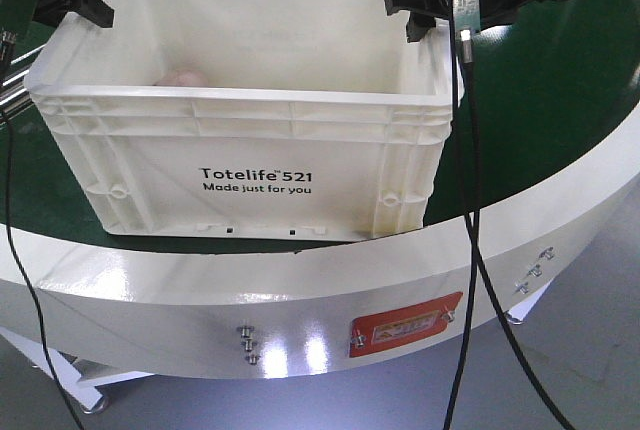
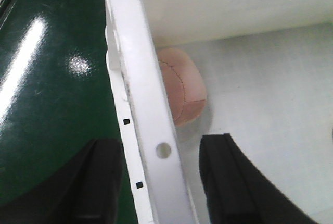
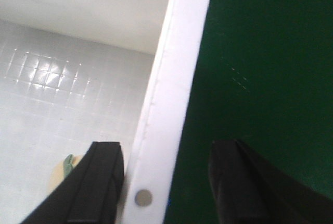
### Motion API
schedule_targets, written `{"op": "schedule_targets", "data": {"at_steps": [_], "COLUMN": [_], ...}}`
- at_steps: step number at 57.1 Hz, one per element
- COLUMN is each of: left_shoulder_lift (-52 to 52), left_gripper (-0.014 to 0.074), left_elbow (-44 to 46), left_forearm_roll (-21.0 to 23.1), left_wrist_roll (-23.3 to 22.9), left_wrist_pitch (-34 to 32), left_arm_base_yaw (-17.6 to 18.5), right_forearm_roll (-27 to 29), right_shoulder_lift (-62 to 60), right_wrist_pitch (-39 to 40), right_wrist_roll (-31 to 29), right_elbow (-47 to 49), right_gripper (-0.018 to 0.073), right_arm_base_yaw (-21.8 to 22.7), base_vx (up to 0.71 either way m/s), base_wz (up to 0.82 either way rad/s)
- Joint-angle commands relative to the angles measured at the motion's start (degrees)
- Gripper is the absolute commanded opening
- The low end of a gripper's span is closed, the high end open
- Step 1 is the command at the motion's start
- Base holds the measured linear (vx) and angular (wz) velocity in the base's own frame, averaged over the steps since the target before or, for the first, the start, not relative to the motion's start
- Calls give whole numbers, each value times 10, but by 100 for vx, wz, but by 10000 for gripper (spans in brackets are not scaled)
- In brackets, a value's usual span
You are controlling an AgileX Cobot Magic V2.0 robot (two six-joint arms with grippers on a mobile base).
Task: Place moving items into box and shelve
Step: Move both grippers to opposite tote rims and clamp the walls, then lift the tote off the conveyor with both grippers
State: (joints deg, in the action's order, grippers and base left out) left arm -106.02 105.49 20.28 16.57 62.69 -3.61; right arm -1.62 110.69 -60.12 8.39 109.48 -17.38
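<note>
The box (image 1: 270, 175) is a large white crate printed "Totelife 521", standing on the green surface. A pale pink toy (image 1: 185, 78) lies inside near its left wall, and the same pink toy (image 2: 182, 91) shows beside the rim (image 2: 140, 78) in the left wrist view. My left gripper (image 1: 80, 5) is open and straddles the left rim, one finger outside and one inside (image 2: 161, 143). My right gripper (image 1: 415, 5) is open astride the right rim (image 3: 177, 78), its midpoint over that rim (image 3: 167, 148). A yellowish toy with a green leaf (image 3: 60, 172) peeks out behind the inner finger.
The green tabletop (image 1: 560, 100) is round with a white curved skirt (image 1: 300, 280) just in front of the box. Black cables (image 1: 462, 150) hang down past the box's right front corner. Grey floor lies below.
</note>
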Motion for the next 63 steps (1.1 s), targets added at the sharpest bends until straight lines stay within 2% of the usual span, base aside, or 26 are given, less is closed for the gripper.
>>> {"op": "schedule_targets", "data": {"at_steps": [1, 20, 41, 50, 63], "left_shoulder_lift": [24, 14, 14, 14, 23], "left_gripper": [411, 293, -5, -8, -8], "left_elbow": [20, 19, 19, 21, 21], "left_forearm_roll": [0, -4, -4, -4, 11], "left_wrist_roll": [-16, -17, -15, -15, -12], "left_wrist_pitch": [-23, -14, -19, -27, -44], "left_arm_base_yaw": [2, 2, 2, 2, 2], "right_forearm_roll": [-11, -13, -15, -28, -45], "right_shoulder_lift": [-33, -33, -33, -36, -50], "right_wrist_pitch": [24, 25, 28, 41, 69], "right_wrist_roll": [-5, -5, -5, -14, -14], "right_elbow": [20, 20, 20, 20, 20], "right_gripper": [360, 194, 62, -13, -6], "right_arm_base_yaw": [1, 1, 1, 1, 1], "base_vx": [0, 0, 0, 0, 0], "base_wz": [0, 0, 0, 0, 0]}}
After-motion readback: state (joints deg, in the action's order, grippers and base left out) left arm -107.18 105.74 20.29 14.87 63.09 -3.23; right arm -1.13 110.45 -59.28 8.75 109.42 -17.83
